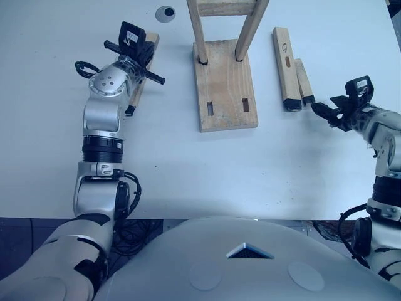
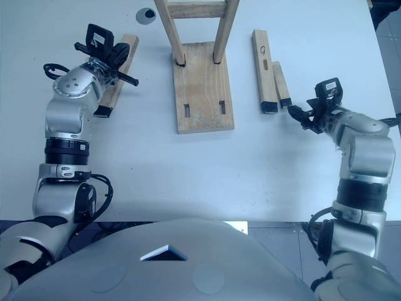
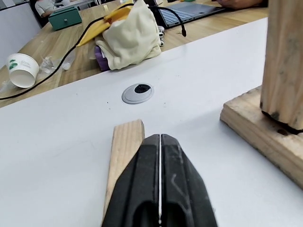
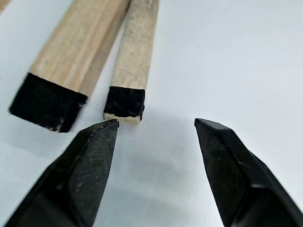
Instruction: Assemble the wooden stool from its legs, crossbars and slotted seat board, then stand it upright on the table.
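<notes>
1. Fingers pressed together above a wooden piece (image 3: pixel 124 146) at bench (image 1: pixel 188 175) left: left pincer (image 3: pixel 161 141).
2. Spread apart, just short of the thin crossbar's (image 4: pixel 135 56) black end: right pincer (image 4: pixel 156 124).
3. Mid-bench: seat board (image 1: pixel 225 94), two legs (image 1: pixel 197 31) upright in far slots.

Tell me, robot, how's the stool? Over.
Left gripper shut over loose wooden piece. Right gripper open at the thin crossbar. Thick leg alongside. Seat board: two legs in.

Bright, even light, prob. overhead; faint soft shadows beside seat board (image 1: pixel 224 94) on table (image 1: pixel 156 157).
</notes>
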Tool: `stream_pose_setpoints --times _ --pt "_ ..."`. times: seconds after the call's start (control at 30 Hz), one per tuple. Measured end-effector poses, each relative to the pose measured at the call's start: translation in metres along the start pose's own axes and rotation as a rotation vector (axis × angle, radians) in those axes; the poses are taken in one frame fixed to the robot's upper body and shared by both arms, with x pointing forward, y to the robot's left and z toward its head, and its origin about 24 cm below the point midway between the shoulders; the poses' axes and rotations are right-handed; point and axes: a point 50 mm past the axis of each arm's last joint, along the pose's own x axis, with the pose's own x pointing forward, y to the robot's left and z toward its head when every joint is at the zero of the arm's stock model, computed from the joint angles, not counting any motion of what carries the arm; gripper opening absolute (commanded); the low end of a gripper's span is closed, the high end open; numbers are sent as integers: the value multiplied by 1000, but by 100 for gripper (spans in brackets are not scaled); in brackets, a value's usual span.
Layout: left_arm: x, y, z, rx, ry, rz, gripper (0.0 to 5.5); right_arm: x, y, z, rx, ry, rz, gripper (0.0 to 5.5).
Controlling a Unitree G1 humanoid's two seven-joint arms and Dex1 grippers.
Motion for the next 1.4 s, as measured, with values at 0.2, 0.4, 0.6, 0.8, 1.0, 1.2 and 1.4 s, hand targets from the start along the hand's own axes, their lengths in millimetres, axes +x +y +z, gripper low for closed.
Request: stream_pose_setpoints --times 0.2,0.4,0.6,0.8,1.0,1.2,1.4 --pt "2 -3 0 7 -3 -15 0 9 4 5 15 -23 19 296" --pt "4 -7 -1 11 -5 -27 0 22 13 4 -5 -19 52 236" --pt "6 -12 0 18 -6 -50 0 29 15 6 -44 -34 36 143" --pt "-2 -32 35 -151 -250 -216 64 28 4 3 -40 -58 -82 129" --pt "-50 -66 105 -561 -651 -730 163 -25 54 120 -345 -849 -111 129" --pt "-68 -60 137 -669 -784 -842 249 -59 111 150 -437 -1100 177 129" --pt "-61 -62 140 -775 -769 -829 259 -59 128 148 -473 -1100 267 129"
